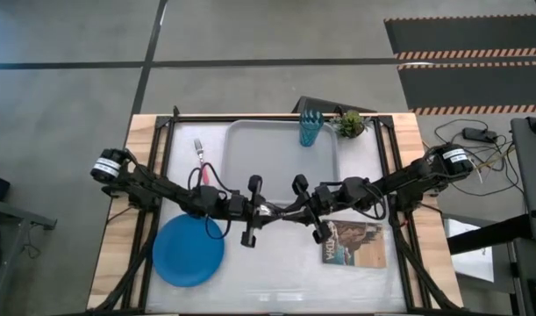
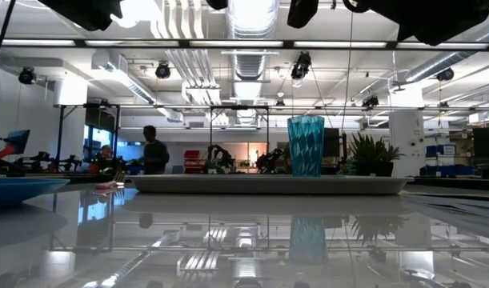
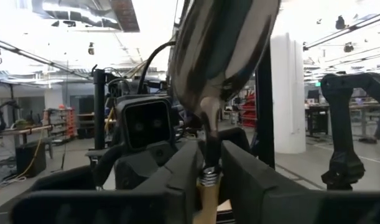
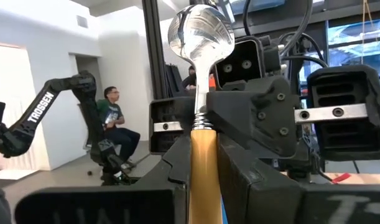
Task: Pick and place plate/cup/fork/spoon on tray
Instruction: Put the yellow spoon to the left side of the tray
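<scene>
The spoon, metal with an orange-yellow handle, stands upright with its bowl up between my two grippers, above the table's middle. My left gripper and my right gripper face each other, and both are shut on the spoon. The blue plate lies flat on the table at the near left. The pink-handled fork lies on the table left of the grey tray. The teal ribbed cup stands upright in the tray's far right corner. My left gripper pinches the spoon between its two fingers where the metal neck meets the handle. The fingers come level from the table's left and lie across the spoon. The bowl rises above them, clear of the table. My right gripper pinches the spoon's orange handle between its two fingers, below the neck. The fingers come level from the table's right and lie across the handle. The spoon stands upright, lifted clear of the table.
A small green potted plant stands just right of the tray's far right corner. A brown picture-covered book lies on the table at the near right, under my right arm. People show in the room beyond the table.
</scene>
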`<state>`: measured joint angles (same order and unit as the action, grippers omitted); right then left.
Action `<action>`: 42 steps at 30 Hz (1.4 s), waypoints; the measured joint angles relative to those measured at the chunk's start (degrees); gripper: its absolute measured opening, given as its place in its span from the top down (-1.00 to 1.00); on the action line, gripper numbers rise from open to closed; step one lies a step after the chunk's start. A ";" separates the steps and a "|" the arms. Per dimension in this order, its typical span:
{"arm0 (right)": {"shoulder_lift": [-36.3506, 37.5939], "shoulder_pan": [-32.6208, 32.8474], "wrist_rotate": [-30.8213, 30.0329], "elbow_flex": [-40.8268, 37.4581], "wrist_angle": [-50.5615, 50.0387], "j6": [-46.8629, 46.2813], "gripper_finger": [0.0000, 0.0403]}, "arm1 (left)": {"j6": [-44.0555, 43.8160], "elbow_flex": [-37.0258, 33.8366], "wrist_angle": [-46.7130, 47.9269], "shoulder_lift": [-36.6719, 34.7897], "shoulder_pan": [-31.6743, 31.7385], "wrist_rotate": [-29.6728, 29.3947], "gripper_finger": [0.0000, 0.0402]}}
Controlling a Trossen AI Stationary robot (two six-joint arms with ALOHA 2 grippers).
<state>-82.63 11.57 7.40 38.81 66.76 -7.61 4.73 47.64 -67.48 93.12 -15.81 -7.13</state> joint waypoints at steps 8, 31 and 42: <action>0.00 0.00 -1.66 0.02 -0.22 -0.14 0.62 | -2.93 0.00 0.65 0.00 -0.04 -2.83 0.93; 10.33 -0.92 -9.35 0.09 -21.18 -1.30 0.00 | -8.39 -1.18 21.56 -11.27 0.30 -15.07 1.00; 23.84 -0.85 -16.56 0.13 -47.75 -5.24 0.00 | -24.94 -1.22 56.97 -21.38 14.82 -16.22 1.00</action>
<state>-58.79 10.72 -9.17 38.94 19.01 -12.85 -20.21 46.41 -10.52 71.75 -1.00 -23.35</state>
